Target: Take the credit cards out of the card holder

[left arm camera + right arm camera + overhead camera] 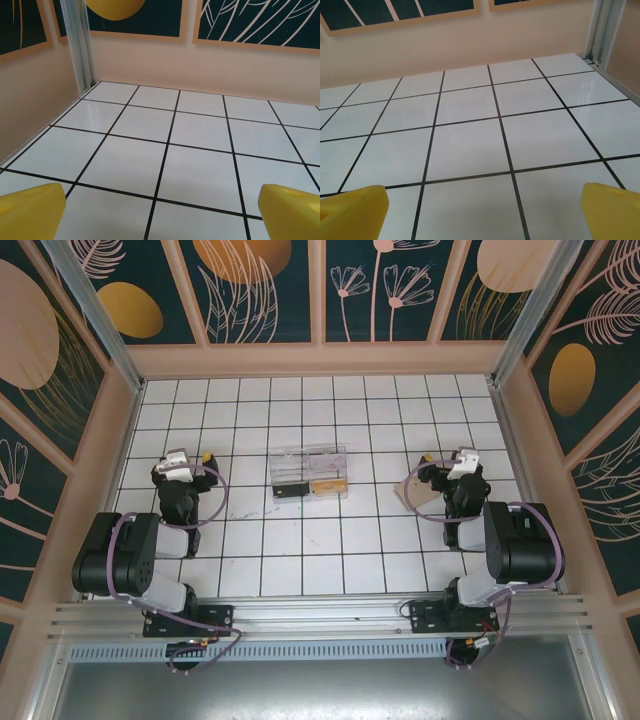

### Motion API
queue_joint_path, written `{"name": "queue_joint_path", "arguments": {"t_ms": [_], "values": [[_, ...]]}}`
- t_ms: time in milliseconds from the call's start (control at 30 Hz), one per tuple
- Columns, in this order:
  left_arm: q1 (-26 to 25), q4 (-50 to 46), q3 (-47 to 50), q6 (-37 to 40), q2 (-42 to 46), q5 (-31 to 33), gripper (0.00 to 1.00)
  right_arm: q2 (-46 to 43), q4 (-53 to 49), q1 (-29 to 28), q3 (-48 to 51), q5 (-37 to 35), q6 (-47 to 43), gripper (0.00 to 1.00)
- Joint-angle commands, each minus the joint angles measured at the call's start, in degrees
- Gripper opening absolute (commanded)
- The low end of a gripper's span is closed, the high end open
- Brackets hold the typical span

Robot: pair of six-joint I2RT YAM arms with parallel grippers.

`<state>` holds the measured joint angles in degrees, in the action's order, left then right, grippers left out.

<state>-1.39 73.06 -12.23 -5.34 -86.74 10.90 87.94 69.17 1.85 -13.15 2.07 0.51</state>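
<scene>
The card holder (417, 498) is a flat tan piece lying on the white tiles at the right, partly under my right arm. The credit cards are hidden. My right gripper (447, 459) hovers just above and behind the holder, open, with bare tile between its yellow fingertips (611, 211) in the right wrist view (482, 212). My left gripper (186, 454) is at the far left of the floor, also open. In the left wrist view its yellow fingertips (30, 210) stand wide apart over bare tile (160, 215).
A clear plastic compartment box (308, 472) with dark and orange contents sits mid-table between the arms. Pale walls and an aluminium post (80, 45) enclose the tiled floor (330, 540).
</scene>
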Motion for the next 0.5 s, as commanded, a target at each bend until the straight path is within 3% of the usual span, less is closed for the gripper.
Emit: {"name": "queue_joint_path", "arguments": {"t_ms": [0, 467], "values": [[0.33, 0.60, -0.87, 0.77, -0.20, -0.61, 0.99, 0.04, 0.62, 0.50, -1.06, 1.36, -0.06, 0.99], [0.33, 0.25, -1.12, 0.71, -0.42, -0.70, 0.99, 0.06, 0.53, 0.78, -1.14, 1.65, 0.10, 0.99]]}}
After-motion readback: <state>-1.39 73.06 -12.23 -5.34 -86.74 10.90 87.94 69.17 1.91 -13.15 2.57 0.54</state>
